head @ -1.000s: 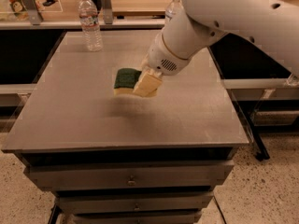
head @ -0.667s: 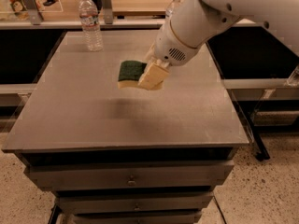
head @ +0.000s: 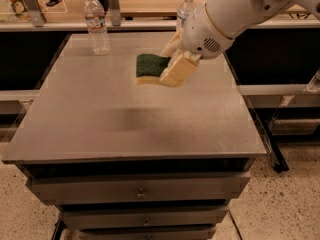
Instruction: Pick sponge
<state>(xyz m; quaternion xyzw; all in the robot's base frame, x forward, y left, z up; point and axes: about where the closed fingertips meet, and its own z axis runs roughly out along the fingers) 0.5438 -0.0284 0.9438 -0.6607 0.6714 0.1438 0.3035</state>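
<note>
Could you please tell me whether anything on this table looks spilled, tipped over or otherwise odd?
Nothing stands out: the gripper holds the sponge clear above the table, and the water bottle stands upright at the back left corner.

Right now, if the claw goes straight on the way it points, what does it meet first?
Probably the tabletop below and ahead of it. The claw is shut on the sponge, so the sponge would touch first. Depth is unclear.

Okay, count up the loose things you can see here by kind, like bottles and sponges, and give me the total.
Water bottles: 2
Sponge: 1, held above the table in the pincer
Total: 3
</note>
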